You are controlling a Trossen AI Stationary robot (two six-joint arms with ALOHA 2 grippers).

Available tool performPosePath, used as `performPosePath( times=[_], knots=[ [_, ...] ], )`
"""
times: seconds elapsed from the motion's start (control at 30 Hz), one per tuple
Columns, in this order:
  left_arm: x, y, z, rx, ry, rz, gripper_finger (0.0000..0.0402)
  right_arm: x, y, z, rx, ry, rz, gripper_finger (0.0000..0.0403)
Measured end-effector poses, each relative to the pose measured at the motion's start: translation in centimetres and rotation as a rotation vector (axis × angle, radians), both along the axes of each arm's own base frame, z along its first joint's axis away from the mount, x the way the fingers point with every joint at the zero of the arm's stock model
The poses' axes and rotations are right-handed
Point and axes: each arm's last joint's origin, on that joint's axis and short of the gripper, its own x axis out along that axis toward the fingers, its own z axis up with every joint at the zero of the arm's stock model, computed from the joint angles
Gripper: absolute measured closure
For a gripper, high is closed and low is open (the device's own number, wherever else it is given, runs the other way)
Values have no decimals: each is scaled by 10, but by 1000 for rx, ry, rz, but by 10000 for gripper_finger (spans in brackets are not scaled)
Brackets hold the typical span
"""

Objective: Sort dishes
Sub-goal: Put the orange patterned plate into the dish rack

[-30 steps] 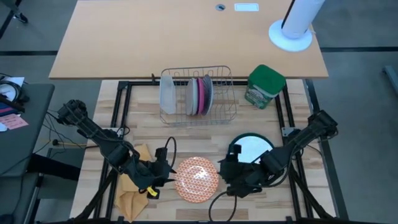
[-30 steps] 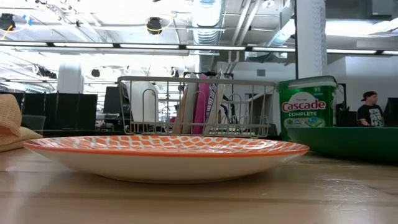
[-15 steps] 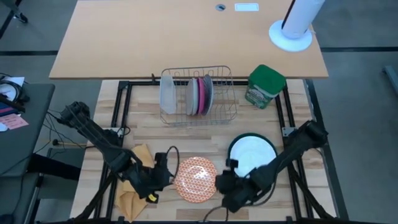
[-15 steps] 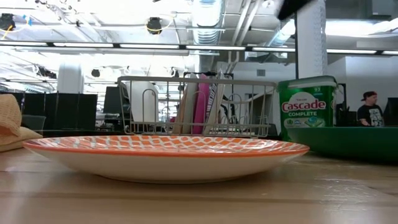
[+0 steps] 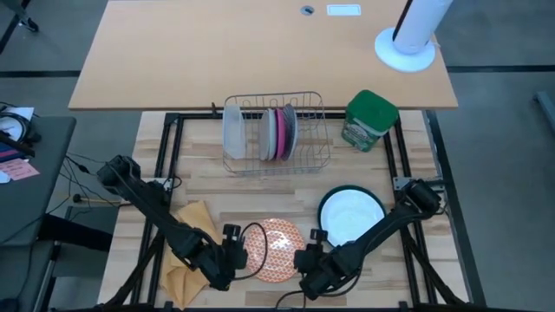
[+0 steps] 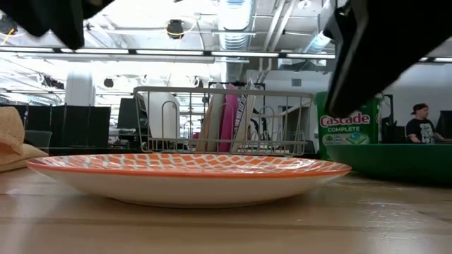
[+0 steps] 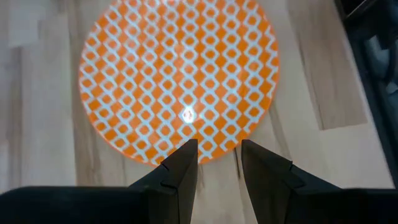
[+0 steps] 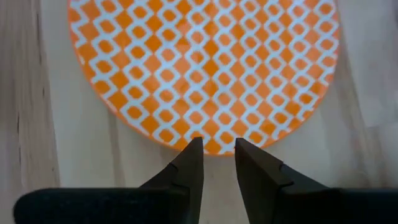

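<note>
Nearest the front edge of the counter (image 5: 208, 186), the orange-and-white patterned plate (image 5: 277, 250) lies flat, with a gripper on either side of it. The left gripper (image 7: 219, 163) sits at the plate's left rim and the right gripper (image 8: 217, 158) at its right rim; both are about equally near. In each wrist view the jaws stand slightly apart, with a narrow gap between them, their tips pointing at the plate's edge and clamped on nothing. The plate is round, so it has no long axis; what matters, I judge, is that its rim lies straight ahead of both pairs of jaws, low against the wood.

Just beyond, to the right, the larger white plate with dark green rim (image 5: 351, 214) rests on the counter. A tan cloth (image 5: 192, 217) lies to the left. Farther back the wire rack (image 5: 276, 132) holds the grey and pink plates (image 5: 279, 133) upright beside a frosted container (image 5: 233, 130), with the green canister (image 5: 369, 120) to its right.

Neither jaw tip touches the rim. The low view shows only dark arm shapes above the plate.
</note>
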Motion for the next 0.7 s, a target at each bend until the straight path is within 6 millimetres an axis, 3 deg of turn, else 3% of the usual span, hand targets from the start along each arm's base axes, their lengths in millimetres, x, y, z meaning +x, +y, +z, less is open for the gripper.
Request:
performPosePath(
  times=[0.27, 0.37, 0.7],
  knots=[
    [6, -6, -20, 0, 49, 35, 283, 10, -4, -9, 20, -11, -25, 325],
    [4, -8, -20, -24, 59, 43, 283, 11, -5, -21, 13, 32, -22, 330],
    [3, -14, -18, -54, 29, 41, 283, 9, -5, -21, 4, 49, -23, 333]
  ],
)
